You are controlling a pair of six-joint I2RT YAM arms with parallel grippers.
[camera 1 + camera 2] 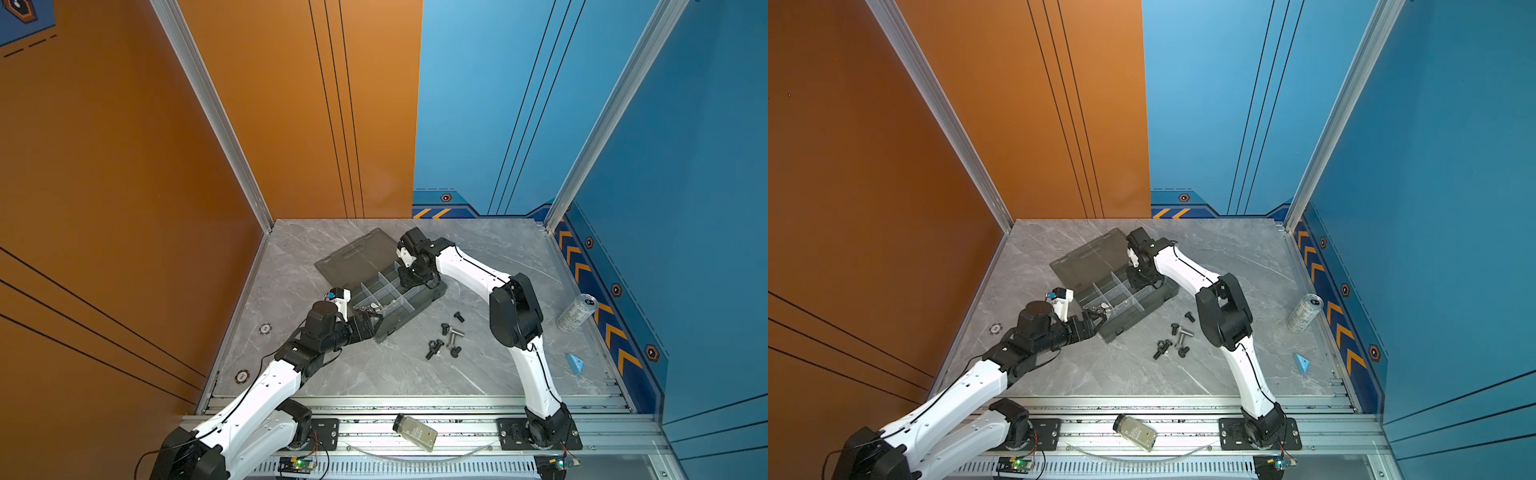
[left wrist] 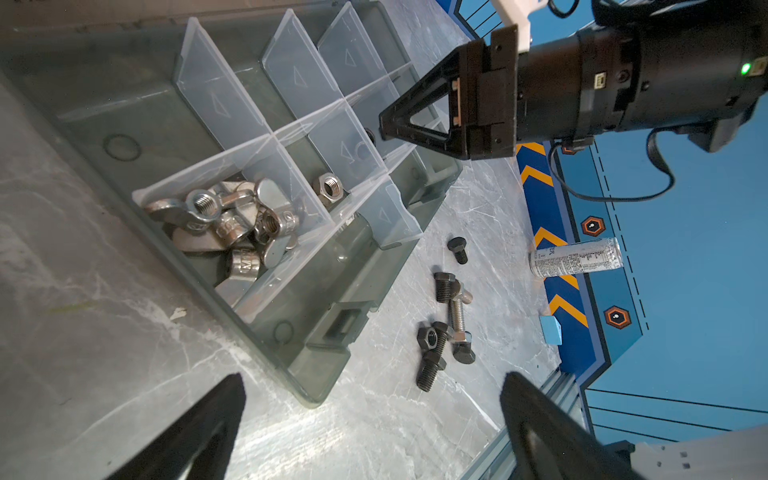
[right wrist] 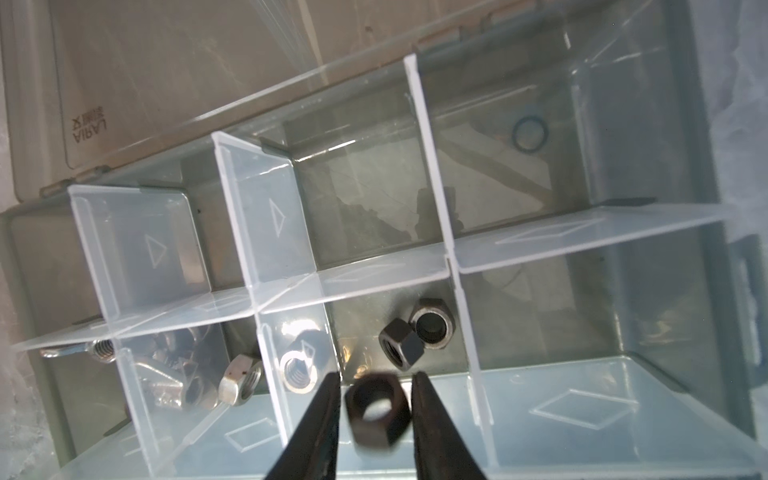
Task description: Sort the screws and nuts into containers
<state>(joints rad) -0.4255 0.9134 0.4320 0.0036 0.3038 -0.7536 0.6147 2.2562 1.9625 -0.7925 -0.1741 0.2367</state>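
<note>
Right gripper [image 3: 375, 378] narrowly parted — a black hex nut [image 3: 376, 409] loose between its tips, over the organiser box [image 3: 702, 124] cell holding two others. Left gripper [image 2: 374, 415] gapes wide, wing nuts [image 2: 224, 224] just ahead.

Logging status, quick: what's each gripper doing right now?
Left gripper: open, empty.
Right gripper: black nut between the jaws; whether gripped cannot be told.

— What are the arms wearing?
— White shells [image 1: 249, 409] are covering the left arm [image 1: 266, 386] and right arm [image 1: 536, 374], and black joints [image 1: 515, 316] are showing between. Black screwed plates [image 1: 510, 438] are sitting under them on the rail [image 1: 465, 430].
— Cables?
— A thin black cable [image 1: 478, 264] is running along each shell. Farthest from the rail, black triangular fingers [image 2: 392, 122] are tipping the left gripper [image 2: 374, 376] and right gripper [image 3: 376, 376].
</note>
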